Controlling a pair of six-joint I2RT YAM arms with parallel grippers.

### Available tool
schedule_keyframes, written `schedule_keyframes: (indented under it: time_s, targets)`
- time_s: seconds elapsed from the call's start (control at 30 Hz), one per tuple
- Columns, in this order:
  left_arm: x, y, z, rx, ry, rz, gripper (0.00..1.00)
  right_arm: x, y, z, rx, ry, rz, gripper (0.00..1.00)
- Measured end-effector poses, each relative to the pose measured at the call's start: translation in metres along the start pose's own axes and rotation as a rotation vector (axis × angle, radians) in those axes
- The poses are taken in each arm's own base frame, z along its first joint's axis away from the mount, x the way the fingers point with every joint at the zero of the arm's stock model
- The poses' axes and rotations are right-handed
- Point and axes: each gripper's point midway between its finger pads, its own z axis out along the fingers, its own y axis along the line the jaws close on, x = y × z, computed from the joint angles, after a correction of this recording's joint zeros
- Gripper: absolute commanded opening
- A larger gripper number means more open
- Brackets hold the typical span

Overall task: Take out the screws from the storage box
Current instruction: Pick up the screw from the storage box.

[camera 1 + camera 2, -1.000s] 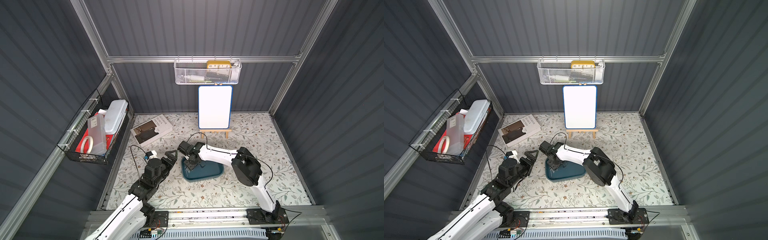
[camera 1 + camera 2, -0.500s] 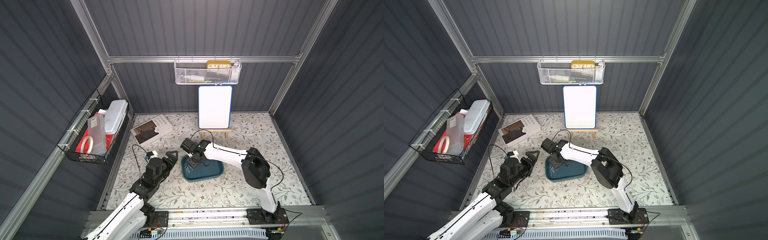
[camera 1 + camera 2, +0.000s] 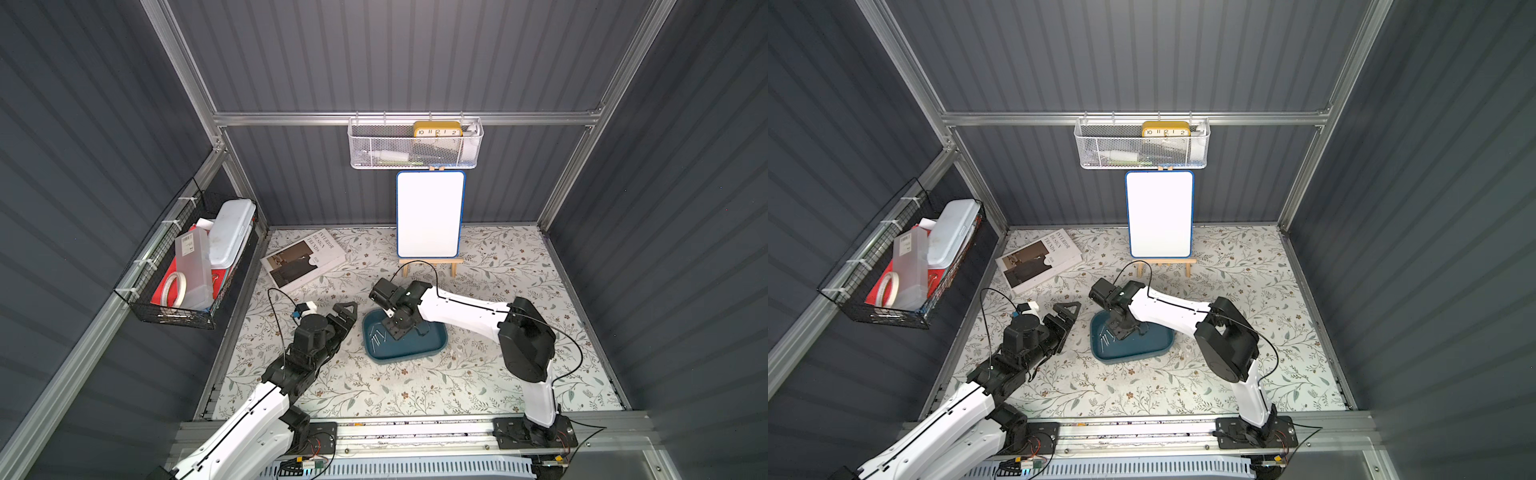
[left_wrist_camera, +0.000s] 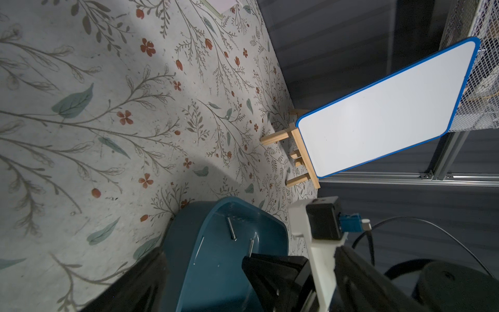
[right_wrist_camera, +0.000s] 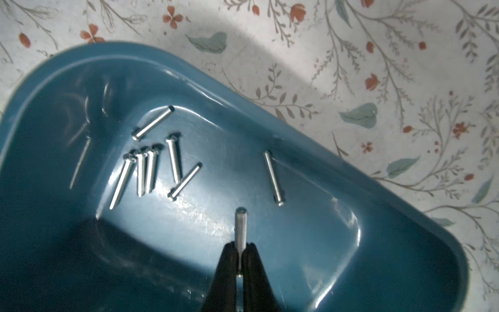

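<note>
Lying near storage box (image 3: 432,341): book (image 3: 305,259) "INTERIOR DESIGN TRENDS"

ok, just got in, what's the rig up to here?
The right pincer is shut on one thin silver metal screw, not yet out of the shallow dark teal plastic tray. Several more screws lie loose in the tray. The left pincer is open beside the tray, holding nothing.

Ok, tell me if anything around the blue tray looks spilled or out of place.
Nothing stands out: the loose screws all lie inside the tray, and the right pincer grips one screw over it.
</note>
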Motion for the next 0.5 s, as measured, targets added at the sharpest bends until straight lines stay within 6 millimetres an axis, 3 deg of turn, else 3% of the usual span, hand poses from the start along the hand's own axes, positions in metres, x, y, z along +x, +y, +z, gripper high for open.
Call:
schedule_keyframes:
  time_s: [0.23, 0.37, 0.5]
  targets:
    - [0.002, -0.009, 0.005, 0.016, 0.024, 0.016, 0.99, 0.006, -0.033, -0.051, -0.046, -0.103, 0.151, 0.04]
    - [0.004, -0.012, 0.009, 0.026, 0.039, 0.026, 0.99, 0.019, -0.071, -0.067, -0.062, -0.145, 0.291, 0.03]
    - [0.006, -0.016, 0.014, 0.036, 0.053, 0.031, 0.99, 0.043, -0.117, -0.07, -0.043, -0.157, 0.45, 0.03]
